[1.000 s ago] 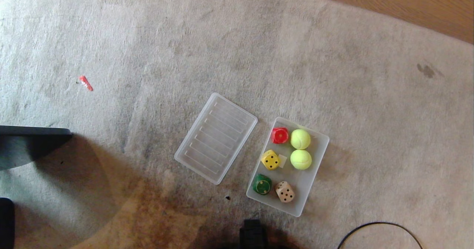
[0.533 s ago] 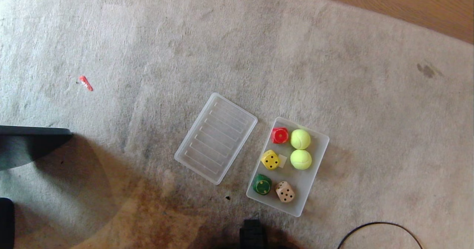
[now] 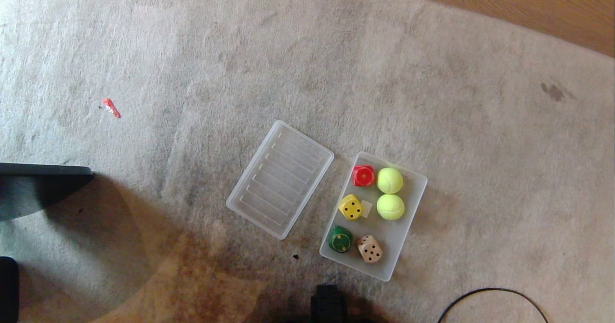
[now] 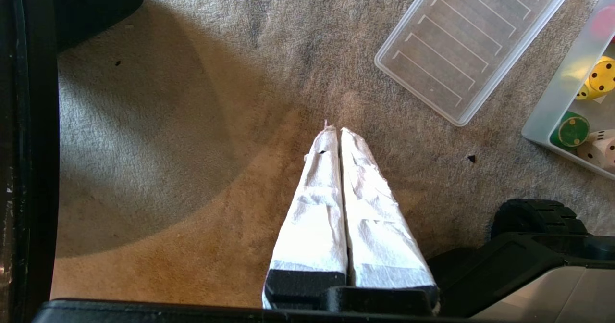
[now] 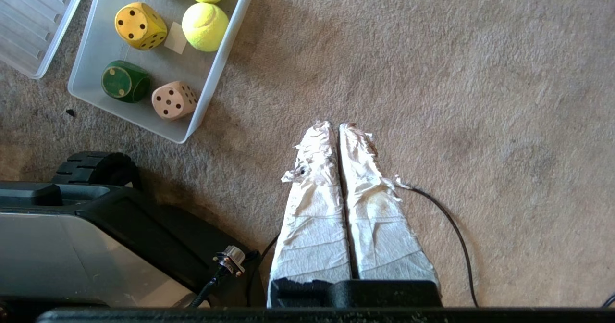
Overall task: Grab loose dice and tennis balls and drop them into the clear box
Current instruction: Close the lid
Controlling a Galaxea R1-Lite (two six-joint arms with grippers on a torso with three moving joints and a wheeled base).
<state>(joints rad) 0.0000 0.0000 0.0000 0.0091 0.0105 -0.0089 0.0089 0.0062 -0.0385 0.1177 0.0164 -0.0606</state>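
The clear box [image 3: 412, 213] lies on the carpet, low in the head view and right of centre. Inside it sit a red die [image 3: 363, 175], a yellow die [image 3: 351, 207], a dark green die [image 3: 340, 239] and a tan die [image 3: 370, 249], plus two tennis balls [image 3: 389, 180] [image 3: 390, 206]. Neither arm shows in the head view. My left gripper [image 4: 336, 130] is shut and empty over bare carpet, apart from the box [image 4: 552, 104]. My right gripper [image 5: 336, 126] is shut and empty too, off to the side of the box [image 5: 218, 63].
The flat ribbed lid [image 3: 280, 179] lies beside the box on its left. A small red scrap [image 3: 111, 107] lies far left. Dark furniture [image 3: 33, 186] stands at the left edge, a black cable [image 3: 490, 291] curves at the lower right, wooden floor [image 3: 528, 6] borders the carpet at the top right.
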